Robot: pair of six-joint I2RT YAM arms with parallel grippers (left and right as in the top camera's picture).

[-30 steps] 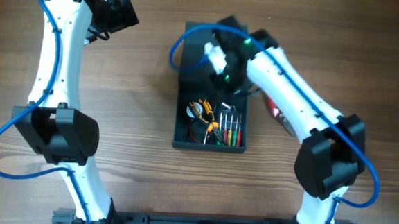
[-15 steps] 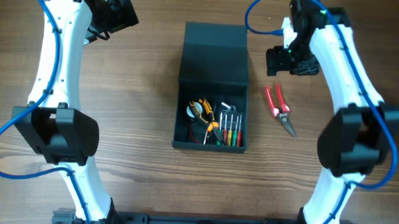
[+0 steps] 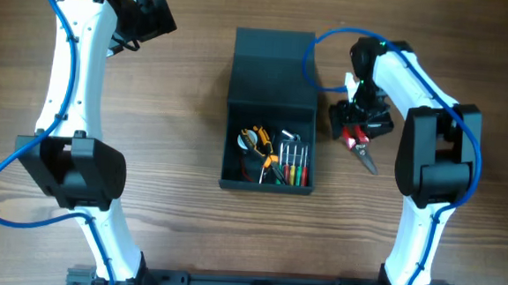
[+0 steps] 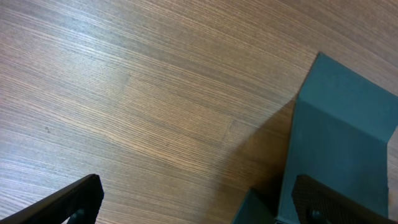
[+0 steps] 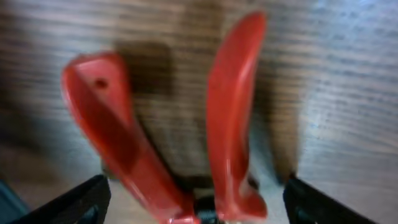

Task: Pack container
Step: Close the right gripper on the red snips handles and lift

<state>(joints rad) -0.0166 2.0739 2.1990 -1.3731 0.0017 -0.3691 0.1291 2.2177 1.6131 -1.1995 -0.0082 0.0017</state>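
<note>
overhead: the container (image 3: 265, 186) sits mid-table with its lid (image 3: 273, 69) swung open flat on the far side. the tray holds small tools: an orange-and-black tool (image 3: 256, 140) and a row of screwdrivers (image 3: 295, 167) with red and green handles. the pliers (image 3: 365, 156) lie on the wood table (image 3: 174, 155) just right of the container, apart from it, with the metal tip pointing toward the near right. the right gripper (image 3: 358, 131) is over the handle end and hides most of the red.

right wrist: shows what the overhead hides. the two red handles (image 5: 230, 124) fill the frame, blurred, glossy and curved, spread in a v. the right gripper (image 5: 199, 205) stands wide, one dark finger (image 5: 74, 202) outside each handle, neither seen touching. the container is barely in this view.

left wrist: bare wood grain, plus a corner of the lid (image 4: 342, 124), matte, flat and sharp-edged. the left gripper (image 4: 199, 205) is spread wide, holding nothing. overhead places the left gripper (image 3: 151, 17) at the far left, well away from the container.

materials: container is matte dark teal-grey, rectangular. arms are white shells with black joints and blue cables.

vs earlier: a second ago the right arm was over the container. half a second ago it was beside the lid with the pliers fully exposed. now it is down over the handles. the left arm, container and pliers are unchanged.
</note>
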